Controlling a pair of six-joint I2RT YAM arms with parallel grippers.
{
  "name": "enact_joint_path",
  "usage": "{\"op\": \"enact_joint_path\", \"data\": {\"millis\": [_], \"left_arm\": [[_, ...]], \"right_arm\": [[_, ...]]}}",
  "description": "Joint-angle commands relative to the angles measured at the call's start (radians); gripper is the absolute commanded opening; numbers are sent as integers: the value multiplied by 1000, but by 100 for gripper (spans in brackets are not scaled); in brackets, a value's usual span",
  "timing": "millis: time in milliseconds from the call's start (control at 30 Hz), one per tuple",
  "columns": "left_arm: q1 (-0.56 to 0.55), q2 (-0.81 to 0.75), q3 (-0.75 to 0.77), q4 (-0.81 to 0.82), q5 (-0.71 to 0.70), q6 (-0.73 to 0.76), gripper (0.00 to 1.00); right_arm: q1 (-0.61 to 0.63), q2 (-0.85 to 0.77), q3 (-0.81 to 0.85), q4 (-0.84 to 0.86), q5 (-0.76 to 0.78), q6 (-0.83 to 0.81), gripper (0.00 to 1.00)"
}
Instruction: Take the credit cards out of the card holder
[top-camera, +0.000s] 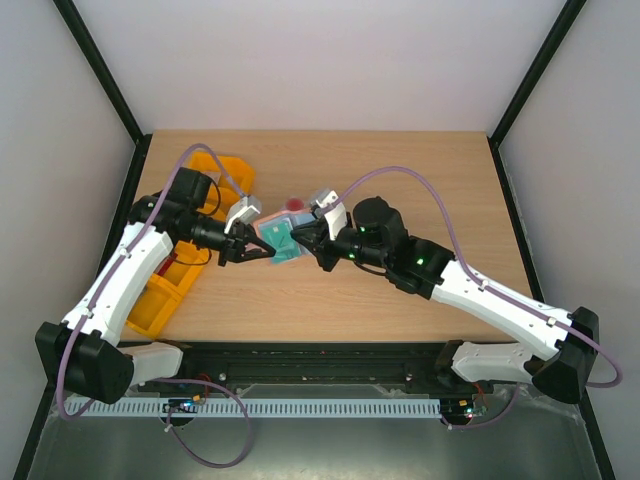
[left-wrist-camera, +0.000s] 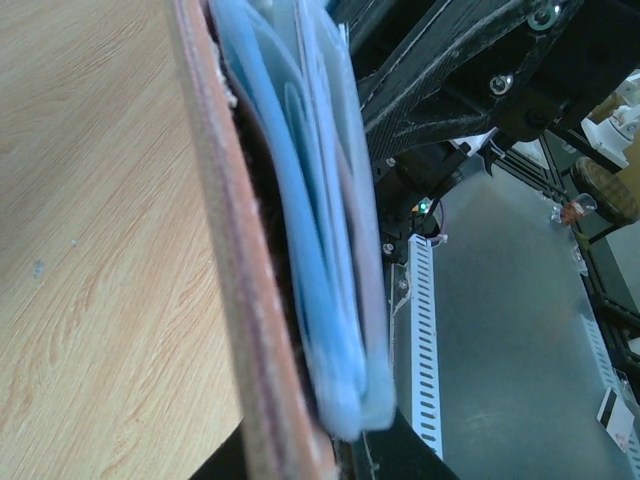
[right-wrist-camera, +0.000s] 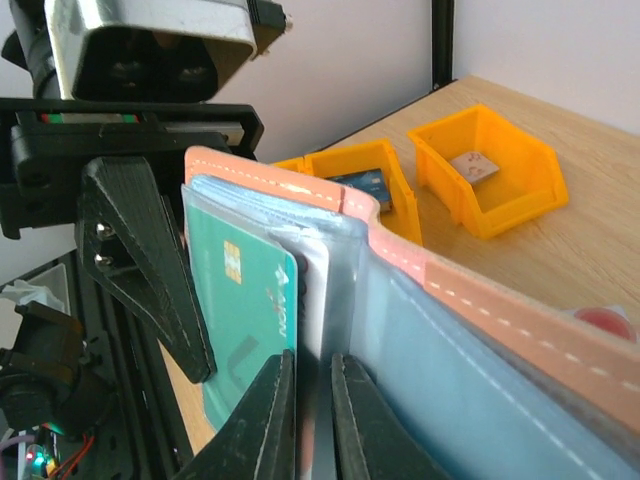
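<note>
Card holder (right-wrist-camera: 480, 400): folding wallet, reddish-brown outside with pale stitching, grey-blue inside, open and held up on edge between both grippers above the bench centre, slightly toward the left edge. Teal-green card (right-wrist-camera: 245, 300): chip visible, upright in a pocket, largely exposed. Pale card (right-wrist-camera: 312, 290): directly behind it, only a narrow strip visible
</note>
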Motion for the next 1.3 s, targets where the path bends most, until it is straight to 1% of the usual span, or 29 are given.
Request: {"op": "enact_joint_path", "data": {"millis": [0, 233, 400, 533, 700, 733, 833, 900, 967, 1000, 1067, 1133, 1200, 1267], "left_arm": [[0, -29, -1, 16, 45, 13, 2], [1, -31, -1, 4, 50, 33, 2], [1, -31, -1, -18, 65, 63, 2], [1, -34, 2, -46, 80, 99, 2], [1, -33, -1, -46, 83, 100, 2], [1, -33, -3, -46, 83, 101, 2], [2, -36, -4, -49, 80, 103, 2], [3, -34, -4, -48, 81, 103, 2], [3, -33, -2, -48, 83, 101, 2], [3, -33, -1, -47, 83, 100, 2], [2, -33, -3, -45, 81, 99, 2], [2, -35, -8, -43, 79, 97, 2], [3, -37, -10, -45, 79, 99, 2], [4, -37, -11, -45, 79, 100, 2]], "right_arm": [[1, 6, 6, -81, 63, -14, 11], [1, 28, 10, -78, 55, -16, 15], [3, 55, 26, -59, 60, -15, 15], [3, 34, 21, -31, 127, -9, 15], [2, 10, 3, -14, 156, -6, 19], [2, 3, -1, -13, 166, -1, 19], [1, -13, -2, -23, 205, 9, 13], [1, -14, 2, -43, 217, 9, 13], [1, -7, 6, -54, 190, 13, 14], [1, -4, 7, -53, 153, 14, 14], [1, -8, 4, -34, 22, 9, 18], [1, -12, 3, -23, -57, 6, 20], [0, -10, 5, -25, -67, 3, 19], [0, -3, 7, -29, -66, 5, 14]]}}
